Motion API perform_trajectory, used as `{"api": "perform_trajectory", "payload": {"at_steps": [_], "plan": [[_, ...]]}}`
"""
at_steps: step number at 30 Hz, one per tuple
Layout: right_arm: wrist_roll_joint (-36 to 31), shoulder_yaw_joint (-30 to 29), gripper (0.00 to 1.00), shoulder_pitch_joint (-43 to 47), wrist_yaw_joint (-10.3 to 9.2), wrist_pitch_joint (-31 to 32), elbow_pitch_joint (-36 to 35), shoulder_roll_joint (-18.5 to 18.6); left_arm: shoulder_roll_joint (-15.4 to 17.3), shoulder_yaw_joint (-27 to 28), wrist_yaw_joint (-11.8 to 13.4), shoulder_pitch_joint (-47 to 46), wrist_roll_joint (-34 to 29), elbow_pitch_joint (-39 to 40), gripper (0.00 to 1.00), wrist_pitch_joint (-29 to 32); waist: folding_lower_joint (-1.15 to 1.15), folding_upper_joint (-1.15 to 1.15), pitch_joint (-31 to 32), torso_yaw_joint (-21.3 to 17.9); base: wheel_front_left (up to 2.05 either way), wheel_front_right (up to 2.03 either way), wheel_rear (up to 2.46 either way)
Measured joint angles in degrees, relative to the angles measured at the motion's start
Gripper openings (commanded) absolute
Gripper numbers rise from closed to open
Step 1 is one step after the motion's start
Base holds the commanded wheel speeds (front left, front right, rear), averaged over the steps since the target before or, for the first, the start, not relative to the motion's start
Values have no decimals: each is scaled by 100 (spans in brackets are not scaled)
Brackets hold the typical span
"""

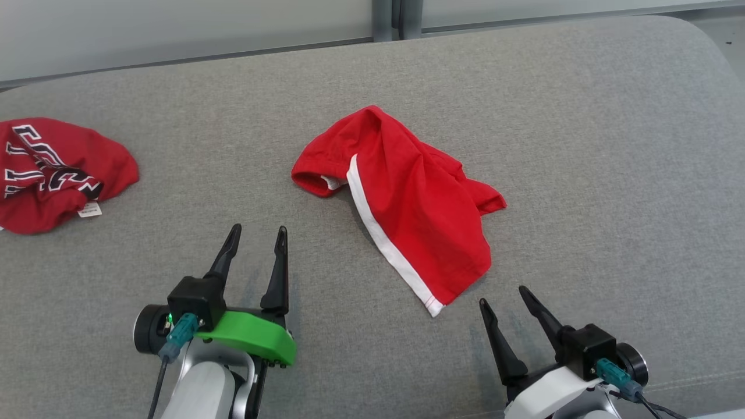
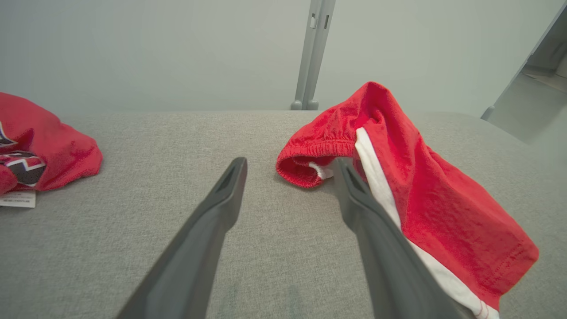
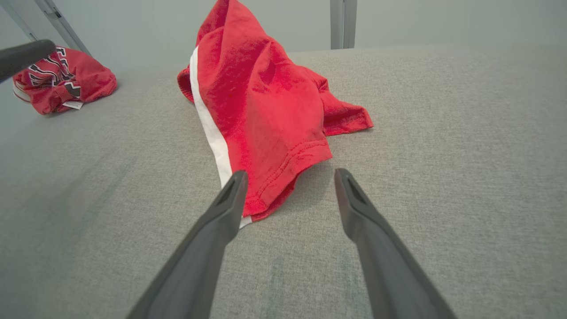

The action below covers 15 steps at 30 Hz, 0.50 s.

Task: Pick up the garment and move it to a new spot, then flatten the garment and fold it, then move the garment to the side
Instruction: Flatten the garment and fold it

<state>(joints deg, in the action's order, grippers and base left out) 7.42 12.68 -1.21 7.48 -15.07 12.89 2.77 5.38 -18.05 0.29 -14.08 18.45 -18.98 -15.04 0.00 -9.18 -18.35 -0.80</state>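
Garment [image 1: 407, 203] lies between left end effector [image 1: 259, 228] and right end effector [image 1: 502, 295] — both released.

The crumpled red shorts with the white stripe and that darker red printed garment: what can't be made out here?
- Crumpled red shorts with white stripe: underside hidden by own folds, all views; in the left wrist view a dark finger of the left gripper covers part of the stripe.
- Darker red printed garment: cut off by the head view's left edge; lettering crumpled, unreadable.
- Its small white tag: too small to read.
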Motion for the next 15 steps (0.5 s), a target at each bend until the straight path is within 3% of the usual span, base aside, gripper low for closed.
{"api": "perform_trajectory", "payload": {"at_steps": [15], "plan": [[389,-155,100,-747,0,0,1613,1,-132,93,-15,476,-107,376,100,0,0,0,34,667,0,0,0]]}}
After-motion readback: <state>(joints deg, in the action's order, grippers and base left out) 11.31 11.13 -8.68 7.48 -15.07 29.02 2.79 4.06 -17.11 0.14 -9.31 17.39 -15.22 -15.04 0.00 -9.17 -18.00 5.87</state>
